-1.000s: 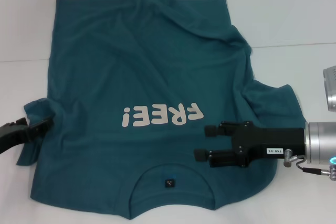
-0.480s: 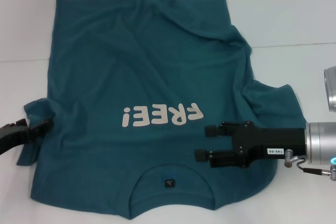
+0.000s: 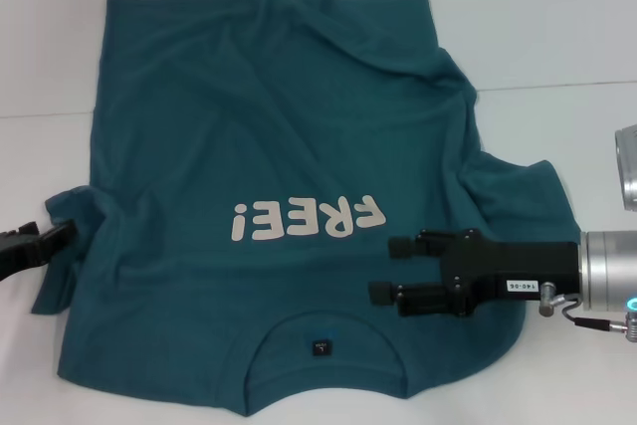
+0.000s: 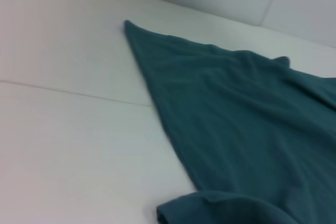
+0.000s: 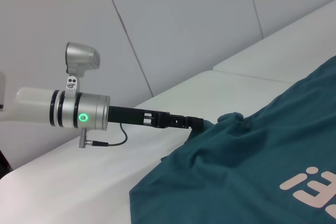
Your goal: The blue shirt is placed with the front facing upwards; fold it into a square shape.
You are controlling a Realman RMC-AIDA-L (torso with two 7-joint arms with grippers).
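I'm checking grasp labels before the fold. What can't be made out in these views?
- Whether the left gripper holds the dark teal-blue short-sleeved T-shirt: sleeve folds bury its tip in the head and right wrist views.
- Small dark neck tag: its print is too small to read in the head view.
- Cloth beneath the open right gripper: covered by it in the head view.
- Left wrist view: shows no gripper.

Blue shirt (image 3: 269, 146) right shoulder hidden under right claw (image 3: 390, 270). Left claw (image 3: 55, 236) cut by head-view edge, fingertips buried in sleeve; grip unreadable.
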